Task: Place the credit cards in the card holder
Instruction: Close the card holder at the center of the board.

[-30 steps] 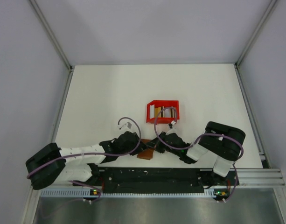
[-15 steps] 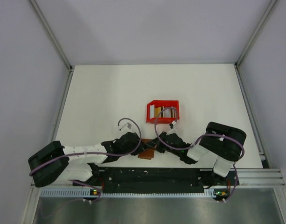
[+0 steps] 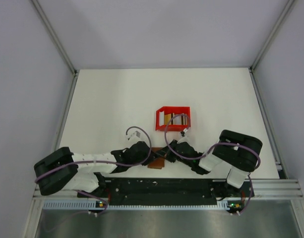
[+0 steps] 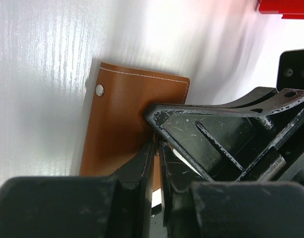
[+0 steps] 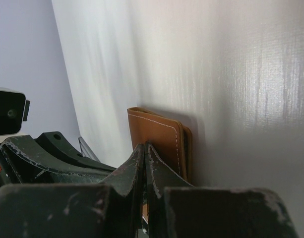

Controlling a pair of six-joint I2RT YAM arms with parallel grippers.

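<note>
The brown card holder (image 3: pixel 155 163) lies folded shut on the table near the front edge, between both grippers. In the left wrist view the card holder (image 4: pixel 123 117) shows a stitched edge and a metal snap on its tab. My left gripper (image 4: pixel 158 144) is shut to a hairline gap, its tips at the card holder's face. My right gripper (image 5: pixel 145 147) is shut, its tips against the card holder (image 5: pixel 161 136). I cannot tell whether either pinches a flap. The credit cards (image 3: pixel 167 118) stand in the red bin (image 3: pixel 172 128).
The red bin is just behind the grippers at the table's middle. The two grippers (image 3: pixel 159 156) cross closely over the card holder; the right one's fingers (image 4: pixel 216 134) reach into the left wrist view from the right. The black base rail (image 3: pixel 161 186) lies just in front.
My left arm has shifted to the right, bringing its gripper closer over the card holder. The right arm, the card holder and the bin have barely moved.
</note>
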